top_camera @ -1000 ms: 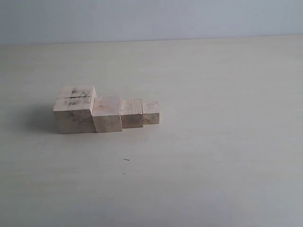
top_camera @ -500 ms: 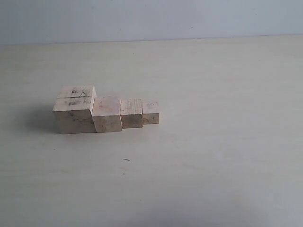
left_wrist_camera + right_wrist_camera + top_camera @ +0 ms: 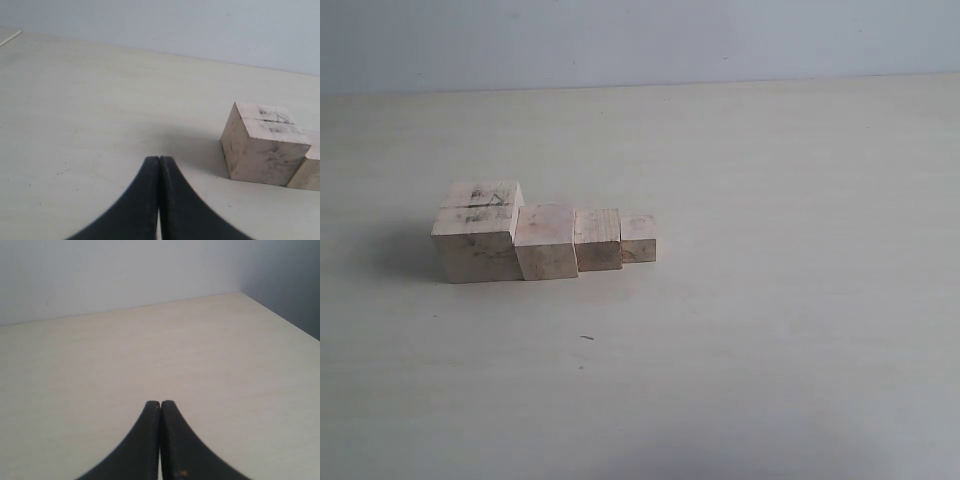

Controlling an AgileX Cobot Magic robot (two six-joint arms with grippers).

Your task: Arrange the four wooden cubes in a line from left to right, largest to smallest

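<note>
Pale bench [image 3: 770,350]: four wooden cubes [image 3: 548,240] are sitting touching in a row, largest nearest its left edge; left gripper [image 3: 159,160] and right gripper [image 3: 160,403] are hanging, jaws pressed together.

The left pincer [image 3: 159,162], jaws pressed together, hovers apart from the pencil-marked largest cube [image 3: 262,145].

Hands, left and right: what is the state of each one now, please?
Left hand: closed, holding nothing.
Right hand: closed, holding nothing.

Exterior, left wrist: shared largest cube [image 3: 478,232]
</note>
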